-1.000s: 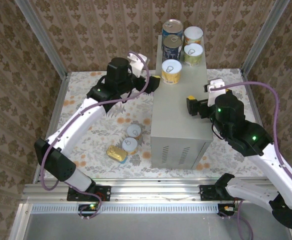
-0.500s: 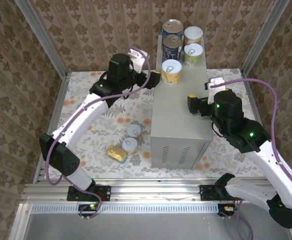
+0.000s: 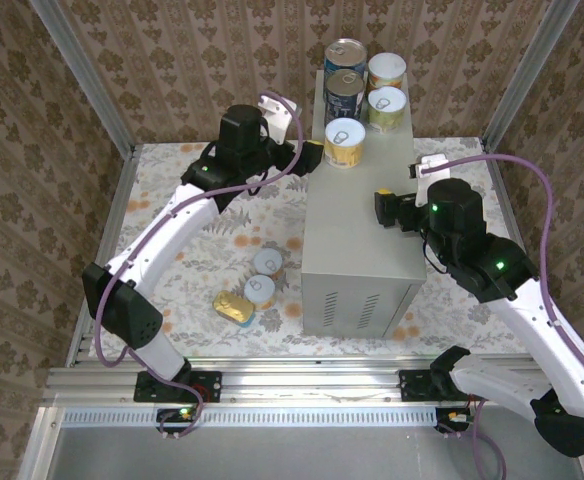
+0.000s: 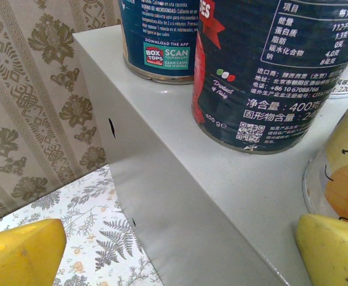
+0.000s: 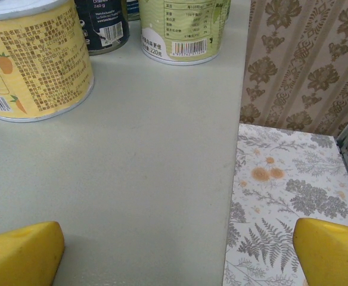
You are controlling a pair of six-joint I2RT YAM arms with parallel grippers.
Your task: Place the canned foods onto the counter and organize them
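Yellow-tipped left gripper (image 3: pixel 310 157): jaws spread wide and holding nothing. They straddle the left edge of the counter (image 3: pixel 357 235) towards its far end, just beside the yellow can (image 3: pixel 343 143). Your right gripper (image 3: pixel 383 205) is also wide apart and empty, straddling the counter's right edge near the middle; in the wrist view (image 5: pixel 180 250) one tip is over the top, the other over the floral floor (image 5: pixel 287 196).

The counter is a pale grey-beige metal box with a flat matte top and vent slots on the near face; its long axis runs near to far. Five cans stand upright at the far end. Two glossy blue cans (image 3: pixel 344 75) with silver tops sit left, one behind the other. A pale-green can and, behind it, an orange-labelled can, both with white pull-tab lids sit right, and the yellow can is nearest.

Left of the counter on the floor, two short white-lidded cans (image 3: pixel 263 276) stand upright, close together. Beside them the flat oblong tin (image 3: pixel 233 306) lies flat, long axis roughly left to right.
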